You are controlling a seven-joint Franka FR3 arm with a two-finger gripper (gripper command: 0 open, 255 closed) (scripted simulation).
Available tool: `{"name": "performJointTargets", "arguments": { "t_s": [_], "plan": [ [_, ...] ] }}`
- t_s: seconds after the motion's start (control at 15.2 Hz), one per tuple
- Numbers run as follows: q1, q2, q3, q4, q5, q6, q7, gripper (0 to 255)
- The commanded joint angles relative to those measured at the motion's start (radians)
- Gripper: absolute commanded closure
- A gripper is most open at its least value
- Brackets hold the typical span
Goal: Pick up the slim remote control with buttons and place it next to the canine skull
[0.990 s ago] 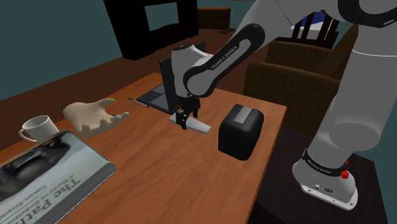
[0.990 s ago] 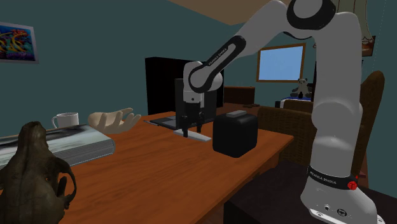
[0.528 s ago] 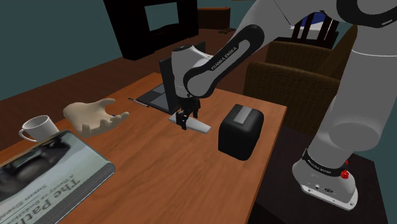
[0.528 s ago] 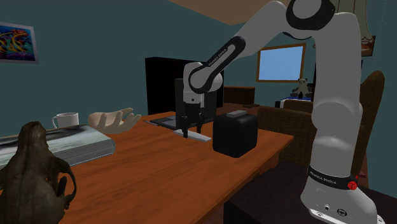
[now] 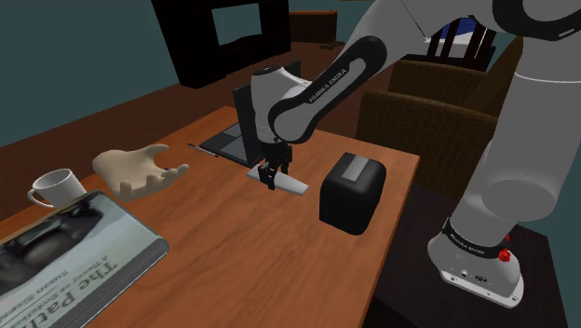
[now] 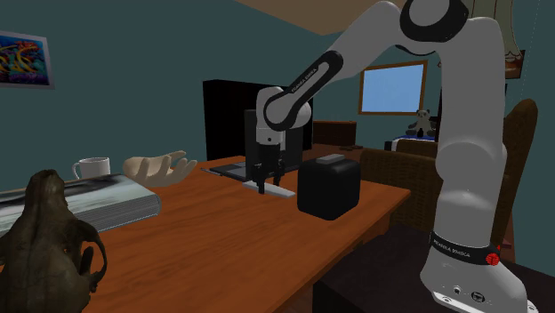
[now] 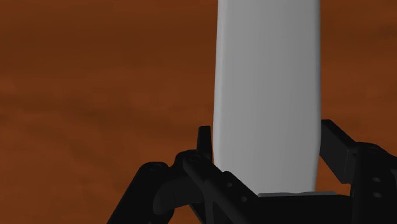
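Note:
The slim remote [image 5: 294,186] is a plain pale grey slab lying flat on the wooden table [image 5: 233,261], between a dark flat pad and a black box. My gripper [image 5: 273,179] stands straight down over it, shut on its middle. In the wrist view the remote [image 7: 267,76] runs away from the hand, and both black fingers [image 7: 203,143] press on its long sides. The second exterior view shows the gripper [image 6: 261,185] down at the remote [image 6: 281,190]. The canine skull [image 6: 46,238], dark brown, sits at the near corner of the table, far from the gripper.
A black box [image 5: 352,193] stands close beside the remote. A pale model hand [image 5: 138,170], a white mug [image 5: 56,186] and a thick book [image 5: 65,256] lie towards the shoulder view's left. A dark flat pad [image 5: 227,142] is behind the gripper. A brown armchair [image 5: 428,112] stands beyond the table.
The fingers have closed in on the remote's sides. The arm and the remote have stayed where they were.

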Motion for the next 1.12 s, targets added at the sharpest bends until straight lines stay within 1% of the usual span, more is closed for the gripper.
{"name": "performJointTargets", "arguments": {
  "t_s": [0.0, 0.07, 1.06],
  "plan": [
    [0.000, 0.000, 0.000, 0.000, 0.000, 0.000, 0.000, 255],
    [0.000, 0.000, 0.000, 0.000, 0.000, 0.000, 0.000, 255],
    [-0.006, -0.111, 0.004, 0.087, 0.046, -0.192, -0.031, 255]
  ]
}}
